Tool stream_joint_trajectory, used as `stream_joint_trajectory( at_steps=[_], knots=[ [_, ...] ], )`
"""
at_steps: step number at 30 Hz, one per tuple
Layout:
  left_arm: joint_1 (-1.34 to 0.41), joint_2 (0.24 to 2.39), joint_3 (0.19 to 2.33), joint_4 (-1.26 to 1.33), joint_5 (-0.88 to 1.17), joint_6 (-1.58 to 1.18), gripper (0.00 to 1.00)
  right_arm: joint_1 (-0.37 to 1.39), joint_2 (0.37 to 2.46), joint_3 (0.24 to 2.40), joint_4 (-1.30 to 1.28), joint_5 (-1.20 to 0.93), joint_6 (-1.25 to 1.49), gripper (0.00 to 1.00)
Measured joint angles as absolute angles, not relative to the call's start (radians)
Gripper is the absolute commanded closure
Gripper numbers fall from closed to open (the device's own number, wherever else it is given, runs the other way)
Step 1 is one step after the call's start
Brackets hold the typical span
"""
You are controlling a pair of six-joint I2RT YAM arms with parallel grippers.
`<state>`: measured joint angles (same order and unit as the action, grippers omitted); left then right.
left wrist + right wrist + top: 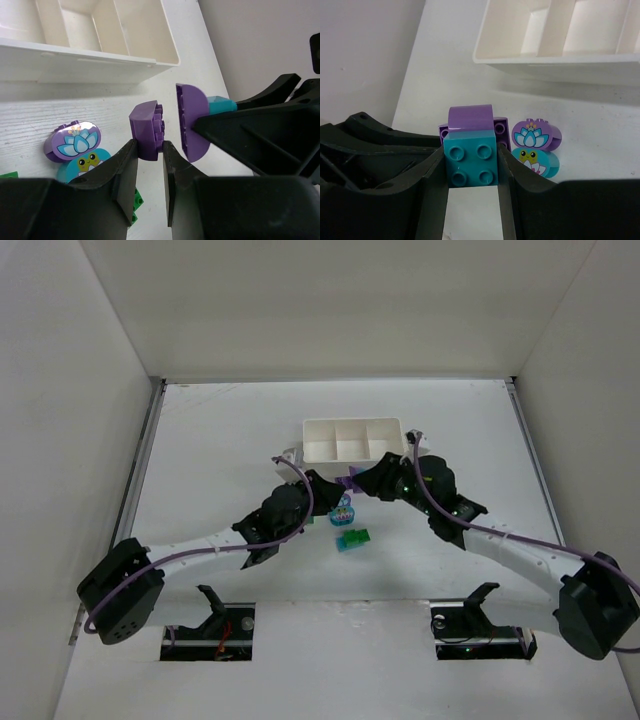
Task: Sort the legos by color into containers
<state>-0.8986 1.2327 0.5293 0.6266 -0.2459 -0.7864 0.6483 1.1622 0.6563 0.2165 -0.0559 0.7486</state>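
Legos (353,538), green and teal stuck together, lie loose on the counter (220,430) near the tray (330,452), clear only from above. Left wrist view: the left gripper (149,150) jaws clamp a purple brick (146,127), just apart from a purple cap (191,120). Right wrist view: the right gripper (471,160) jaws grip the teal brick (471,165) bearing that cap.

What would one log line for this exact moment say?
left gripper: shut on purple brick | right gripper: shut on teal-and-purple clump | held pieces: apart | tray: empty | other legos: loose, unsorted

Robot lab, white enclosure walls (340,300), white table (220,430)
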Motion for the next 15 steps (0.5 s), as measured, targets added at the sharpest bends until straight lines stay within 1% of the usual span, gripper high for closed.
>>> stream_joint_trajectory(
  at_steps=[5,10,15],
  knots=[
    [-0.890,1.228,0.515,0.621,-0.252,-0.785,0.90,0.627,1.125,0.656,0.216,-0.088,0.752,0.79],
    [-0.848,1.172,0.516,0.582,-0.255,-0.765,0.89,0.609,1.073,0.638,0.215,-0.072,0.739,0.79],
    [-0.792,1.156,0.605,0.483,-0.267,-0.715,0.89,0.609,1.040,0.579,0.214,-0.012,0.714,0.78]
  ],
)
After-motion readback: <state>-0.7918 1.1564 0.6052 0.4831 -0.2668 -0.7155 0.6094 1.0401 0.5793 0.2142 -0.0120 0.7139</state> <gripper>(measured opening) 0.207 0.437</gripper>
